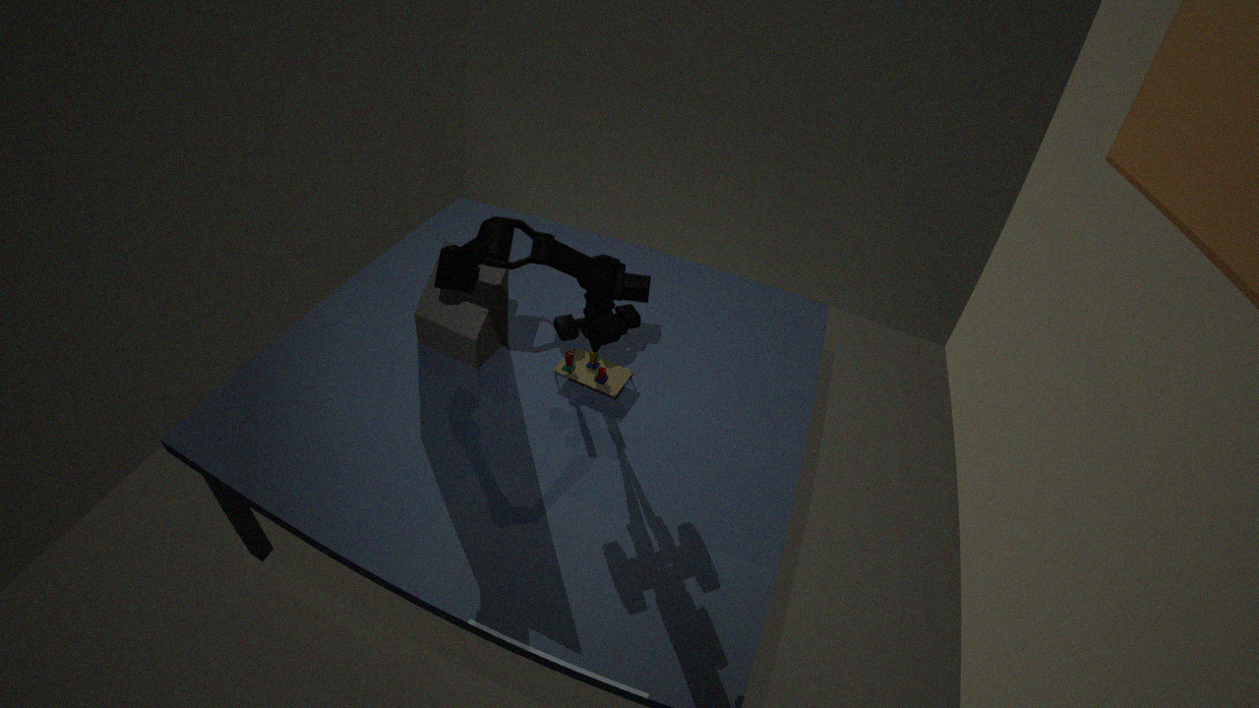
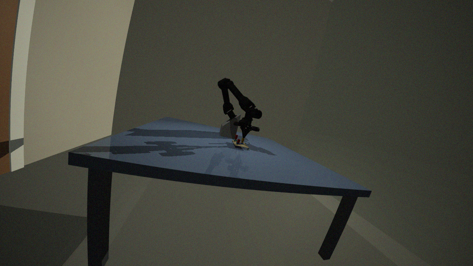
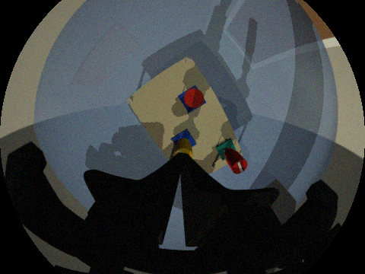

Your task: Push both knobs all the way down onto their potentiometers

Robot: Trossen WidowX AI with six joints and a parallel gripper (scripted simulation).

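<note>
The tan circuit board (image 1: pixel 586 377) (image 3: pixel 156 103) stands on thin legs on the table. A yellow knob (image 1: pixel 593 355) (image 3: pixel 184 146) stands over a blue potentiometer (image 3: pixel 184 136). A red knob (image 3: pixel 194 98) (image 1: pixel 602 373) stands low over another blue potentiometer (image 3: pixel 182 97). A taller red knob (image 3: pixel 236 163) (image 1: pixel 569 357) stands over a green potentiometer (image 3: pixel 226 148), and it has a white line on its top. My gripper (image 3: pixel 182 157) (image 1: pixel 595 349) (image 2: pixel 244 137) is shut and empty, its tips right at the top of the yellow knob. The fingers hide that top, so contact cannot be told.
The grey block (image 1: pixel 452 329) (image 2: pixel 228 129) under the arm's base stands on the blue table (image 1: pixel 704 379) (image 2: pixel 284 165), beyond the board in the exterior view. The taller red knob is close beside my fingers in the wrist view. Shadows of the arm cross the table.
</note>
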